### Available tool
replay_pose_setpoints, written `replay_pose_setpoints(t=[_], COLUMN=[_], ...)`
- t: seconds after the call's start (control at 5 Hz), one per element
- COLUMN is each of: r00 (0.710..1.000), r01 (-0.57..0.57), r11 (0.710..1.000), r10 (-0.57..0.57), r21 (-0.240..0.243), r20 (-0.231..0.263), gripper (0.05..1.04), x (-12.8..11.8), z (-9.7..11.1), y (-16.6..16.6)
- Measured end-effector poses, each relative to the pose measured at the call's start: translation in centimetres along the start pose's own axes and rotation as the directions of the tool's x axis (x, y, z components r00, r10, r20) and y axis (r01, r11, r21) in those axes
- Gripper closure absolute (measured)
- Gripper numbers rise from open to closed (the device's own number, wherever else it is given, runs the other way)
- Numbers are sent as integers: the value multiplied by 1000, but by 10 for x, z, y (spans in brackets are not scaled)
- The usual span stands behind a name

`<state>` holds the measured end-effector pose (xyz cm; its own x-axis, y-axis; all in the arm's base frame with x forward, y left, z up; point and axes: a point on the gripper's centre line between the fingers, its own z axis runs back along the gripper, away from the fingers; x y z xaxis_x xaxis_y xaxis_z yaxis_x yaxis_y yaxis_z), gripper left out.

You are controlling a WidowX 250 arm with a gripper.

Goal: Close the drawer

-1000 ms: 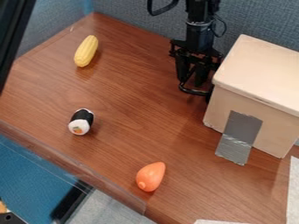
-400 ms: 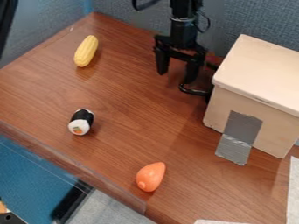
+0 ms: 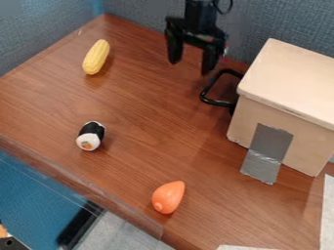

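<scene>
My gripper [image 3: 189,65] hangs near the top centre of the camera view, open with nothing between its two spread fingers. The black drawer handle [image 3: 217,101] sticks out from the left side of the pale wooden box [image 3: 291,85], below and right of the gripper and apart from it. The drawer front behind the handle is mostly hidden by the box, so I cannot tell how far out the drawer stands.
A yellow corn cob [image 3: 96,57] lies at the upper left, a sushi roll [image 3: 91,136] at the left and an orange toy vegetable [image 3: 168,197] near the front edge. Grey tape [image 3: 267,153] runs from the box to the table [image 3: 140,112].
My gripper has moved up and to the left, away from the handle, and its fingers now show wide apart. The handle and box look unmoved.
</scene>
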<state>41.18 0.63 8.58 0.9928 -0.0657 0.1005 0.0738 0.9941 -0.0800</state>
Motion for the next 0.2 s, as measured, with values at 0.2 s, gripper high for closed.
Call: replay_pose_setpoints(t=[0.2], r00=[999], r01=[-14], r11=[1000], r10=[14], r21=[9], r20=[-45], gripper=[83], x=[-12], z=[19], y=[14])
